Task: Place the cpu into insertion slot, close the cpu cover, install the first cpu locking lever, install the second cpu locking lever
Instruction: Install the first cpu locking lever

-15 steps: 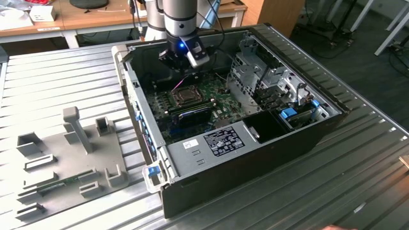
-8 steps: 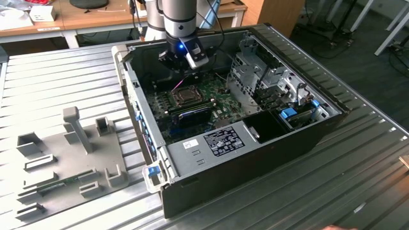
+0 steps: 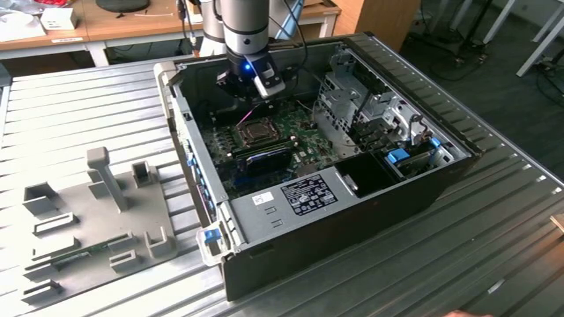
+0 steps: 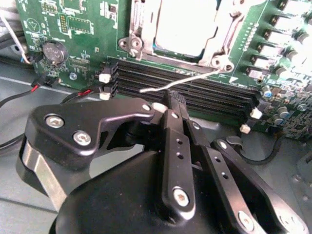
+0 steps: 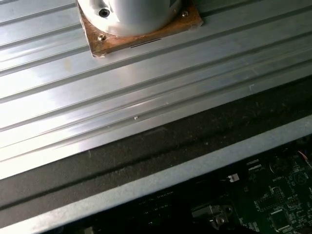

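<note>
The gripper (image 4: 171, 99) is clenched, its tips at the wire locking lever (image 4: 195, 78); beyond lies the cpu (image 4: 185, 24) under the closed cpu cover (image 4: 144, 27).

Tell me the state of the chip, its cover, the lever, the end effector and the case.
cpu: seated, under the cover.
cpu cover: down over the cpu.
locking lever: unlatched, sticking out free.
end effector: shut, tips by the lever.
computer case: side open.

Computer case (image 3: 352, 228), fixture plate (image 3: 88, 224) on table (image 3: 79, 105)
</note>
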{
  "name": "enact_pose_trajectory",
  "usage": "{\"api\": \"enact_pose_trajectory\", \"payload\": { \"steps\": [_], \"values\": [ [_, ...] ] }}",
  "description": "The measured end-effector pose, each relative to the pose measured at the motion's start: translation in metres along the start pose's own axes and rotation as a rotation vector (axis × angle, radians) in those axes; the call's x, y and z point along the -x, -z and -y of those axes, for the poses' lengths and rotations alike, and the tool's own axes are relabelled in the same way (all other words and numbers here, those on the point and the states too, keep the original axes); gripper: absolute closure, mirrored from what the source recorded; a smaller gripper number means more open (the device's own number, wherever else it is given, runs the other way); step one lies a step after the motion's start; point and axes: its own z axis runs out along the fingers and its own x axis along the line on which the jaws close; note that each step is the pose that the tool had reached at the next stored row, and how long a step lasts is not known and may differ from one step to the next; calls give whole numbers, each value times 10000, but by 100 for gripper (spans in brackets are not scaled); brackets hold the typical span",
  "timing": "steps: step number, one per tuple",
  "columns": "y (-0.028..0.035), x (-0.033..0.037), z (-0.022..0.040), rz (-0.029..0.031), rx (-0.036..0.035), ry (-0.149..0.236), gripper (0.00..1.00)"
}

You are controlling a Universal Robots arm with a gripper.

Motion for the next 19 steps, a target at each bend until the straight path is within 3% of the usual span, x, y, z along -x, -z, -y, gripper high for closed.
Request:
{"api": "enact_pose_trajectory", "payload": {
  "steps": [4, 19],
  "values": [
    [-2, 7, 30, 1, 20, -4, 89],
    [-44, 7, 42, 0, 35, -6, 89]
  ]
}}
